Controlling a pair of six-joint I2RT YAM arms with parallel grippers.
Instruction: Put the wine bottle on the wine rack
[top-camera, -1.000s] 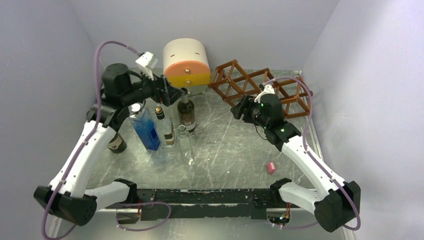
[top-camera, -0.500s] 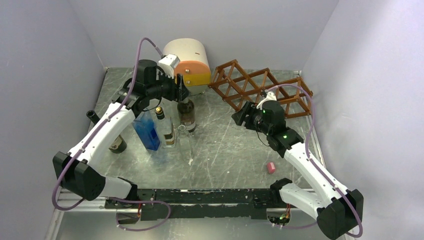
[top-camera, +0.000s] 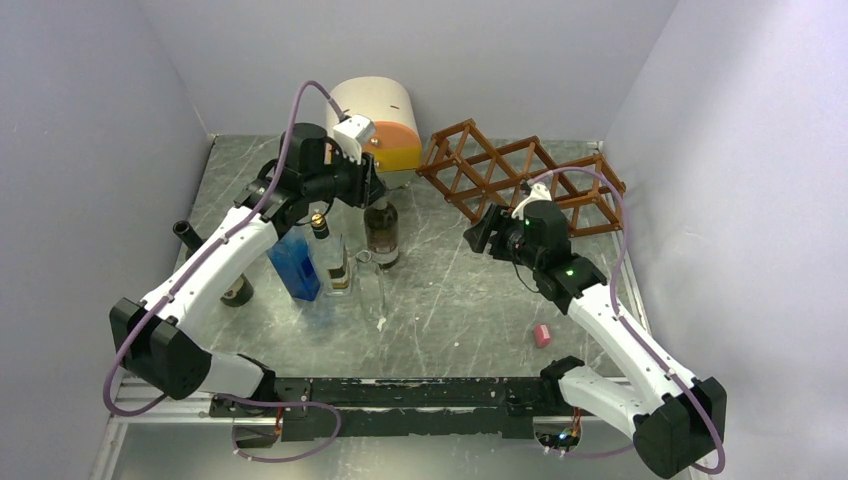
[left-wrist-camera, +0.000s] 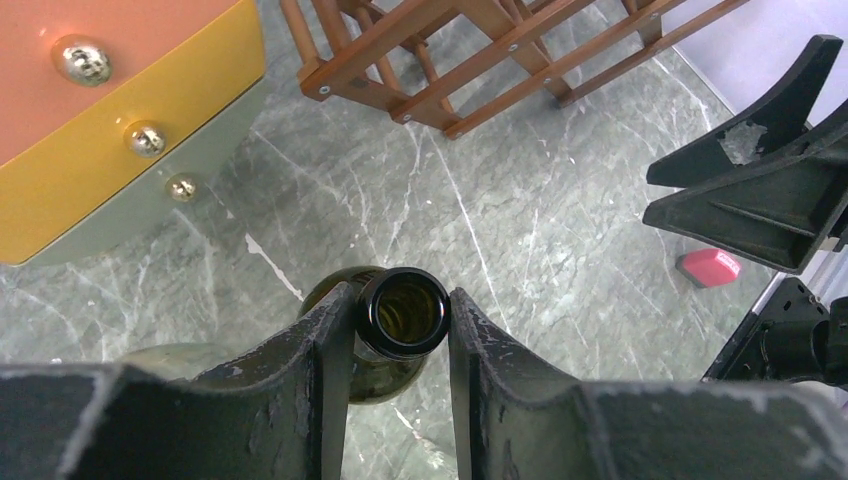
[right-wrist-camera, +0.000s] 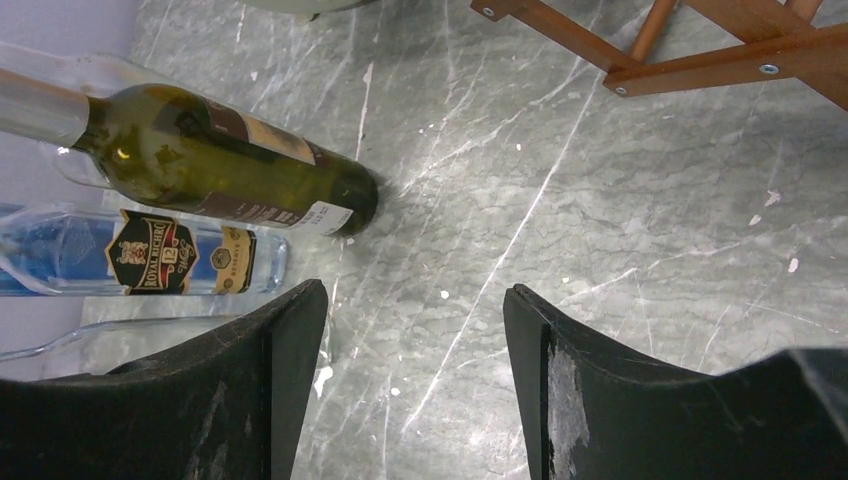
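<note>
Two arms ready: your left fingers (left-wrist-camera: 318, 380) pinch the neck of the wine bottle (left-wrist-camera: 404, 312), upright on the bench (top-camera: 450, 290); right fingers (right-wrist-camera: 285, 370) spread, empty. Next, lift and tip it toward the wine rack (top-camera: 498, 166).

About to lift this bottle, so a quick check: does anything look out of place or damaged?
A small pink block lies loose on the table, off to the right side. The wine bottle gripped at the neck by the left gripper has no cork.
</note>
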